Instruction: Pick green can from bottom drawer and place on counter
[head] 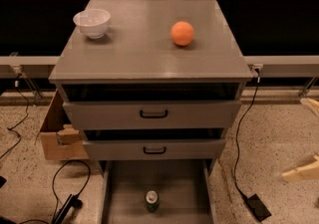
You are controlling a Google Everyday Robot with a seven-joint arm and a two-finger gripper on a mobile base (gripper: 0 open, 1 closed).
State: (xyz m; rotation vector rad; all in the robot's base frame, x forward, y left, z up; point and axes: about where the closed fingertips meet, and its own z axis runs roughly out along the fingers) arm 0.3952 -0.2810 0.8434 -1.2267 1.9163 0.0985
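The green can stands upright on the floor of the open bottom drawer, near its front middle, silver top up. The counter is the grey cabinet top above it. My gripper comes in at the right edge, beside the cabinet at about middle-drawer height. Its two pale fingers are spread wide apart and hold nothing. It is far to the right of the can and above it.
A white bowl sits at the counter's back left and an orange ball at its back right. The two upper drawers with black handles are slightly open. A cardboard box and cables lie on the floor at left; a cable and black adapter at right.
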